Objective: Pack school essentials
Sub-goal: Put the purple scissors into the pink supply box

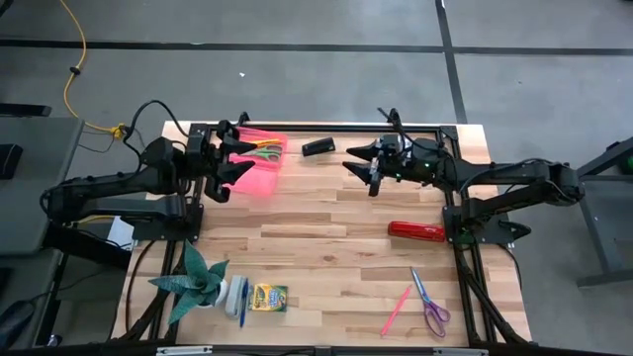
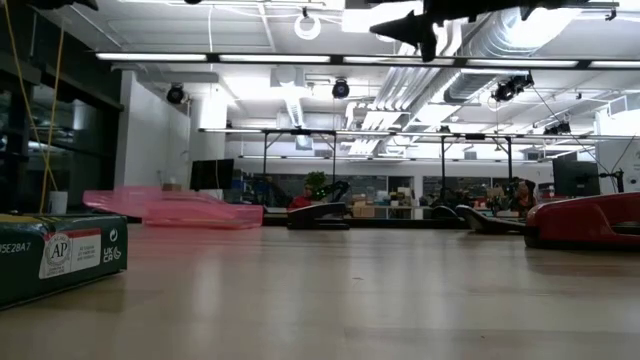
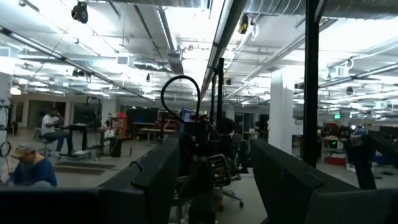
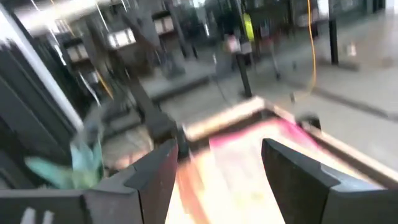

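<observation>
A big open workshop with bright strip lights and grey floor surrounds a pale wooden counter (image 1: 316, 222). At the upper left of the high view a pink tray (image 1: 259, 164) already holds a pair of green-handled scissors (image 1: 265, 151). The left tool (image 1: 233, 158) hovers right at the tray's left edge, its fingers spread and holding nothing; its wrist view looks out level into the room, so it seems lifted and pointed away from the counter. The right tool (image 1: 358, 163) hangs over the upper middle of the frame, also released and empty, aimed toward the tray.

What is left to pack lies along the bottom of the high view. The purple-handled scissors (image 1: 429, 303) and a pink pencil (image 1: 396, 311) sit at the lower right, the pencil just beside the scissors. Both lie slanted, long axes running from upper area toward the lower edge. They are well apart from the right tool, but on its side of the counter, so I judge the right arm the nearer one. The crayon box (image 1: 268, 297) and a blue pen (image 1: 242, 303) lie at the lower left, beside a potted plant (image 1: 196, 281), nearer the left arm.

A red bar-shaped item (image 1: 416, 231) lies between the right tool and the scissors, and a dark object (image 1: 318, 146) rests near the top edge.
</observation>
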